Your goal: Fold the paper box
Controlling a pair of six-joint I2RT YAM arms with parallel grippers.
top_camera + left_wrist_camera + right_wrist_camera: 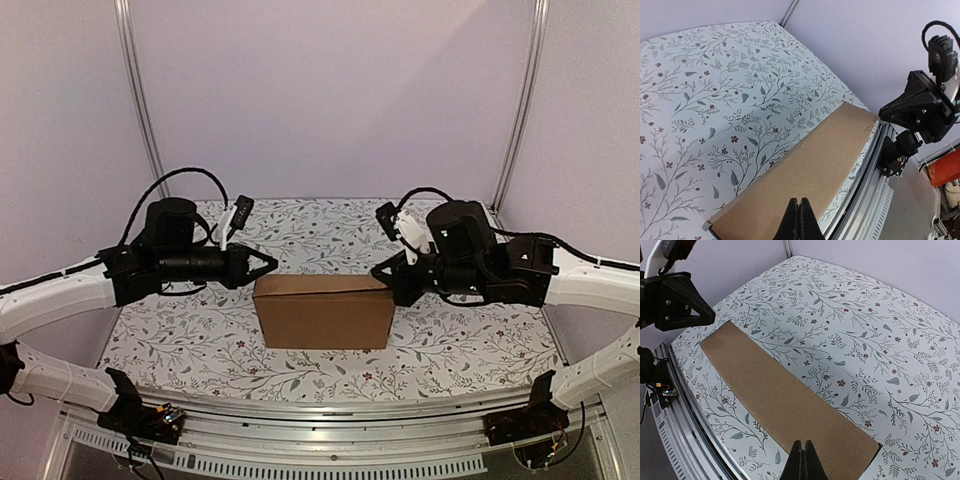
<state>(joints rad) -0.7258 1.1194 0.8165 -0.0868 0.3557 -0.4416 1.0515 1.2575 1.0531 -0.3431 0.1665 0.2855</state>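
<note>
Flanking the paper box [322, 310], left tool [272, 265] and right tool [377, 268] hang closed.

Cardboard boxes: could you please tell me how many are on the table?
1. The box stands in the middle of the table, closed left fingers near its left end, closed right fingers near its right end. No other shows in any view.

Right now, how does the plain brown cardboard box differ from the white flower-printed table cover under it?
The brown cardboard box is plain and unprinted; the white floral table cover is patterned with leaves and flowers. The box stands up as a closed block; the cover lies flat.
</note>
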